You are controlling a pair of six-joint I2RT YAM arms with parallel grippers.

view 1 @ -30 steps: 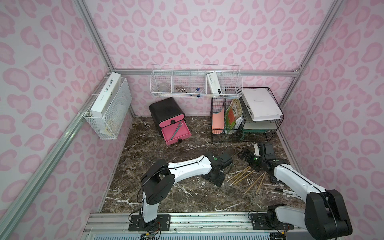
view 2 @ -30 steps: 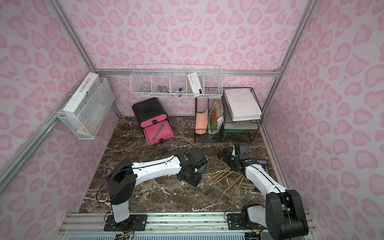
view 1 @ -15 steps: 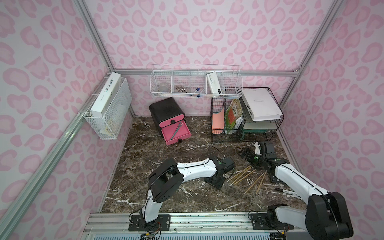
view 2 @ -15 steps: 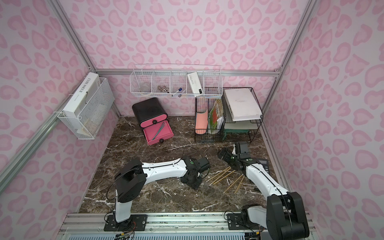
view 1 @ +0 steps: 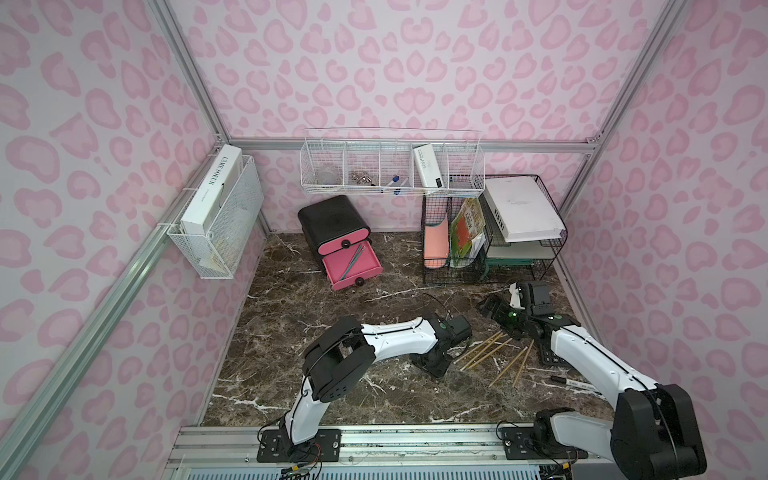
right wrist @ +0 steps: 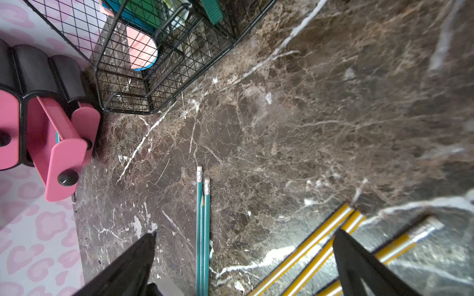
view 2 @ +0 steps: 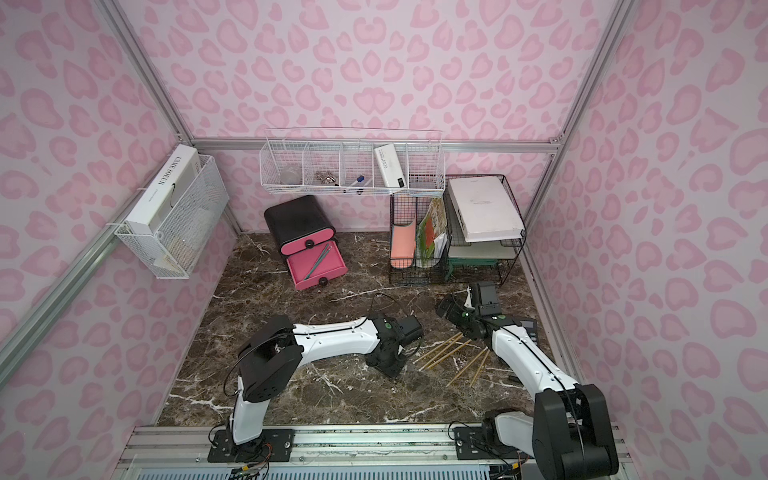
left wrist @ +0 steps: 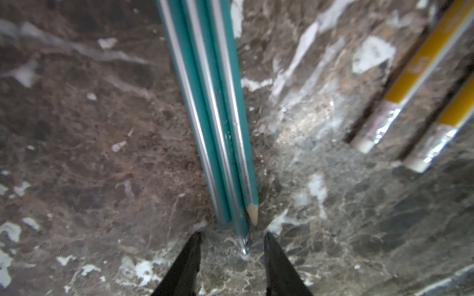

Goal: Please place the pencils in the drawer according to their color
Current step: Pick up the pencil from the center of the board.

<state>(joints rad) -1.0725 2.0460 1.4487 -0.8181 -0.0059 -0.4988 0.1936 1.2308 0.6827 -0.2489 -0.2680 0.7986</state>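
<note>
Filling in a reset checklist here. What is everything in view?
table: one, brown marble, underneath everything
cabinet: one, black with pink drawers, back left, one drawer out
drawer pencils: about two, teal, in the open drawer
table pencils: three, teal, bundled together mid-table
yellow pencils: five or six, yellow, loose beside the bundle
wire rack: one, black, back right, holding folders and a white book
compartment basket: one, white, back wall
side basket: one, white, left wall
marker: one, white, black cap, front right
left end effector: one, black, open, astride the table pencils' ends
right end effector: one, black, open, above the table
</note>
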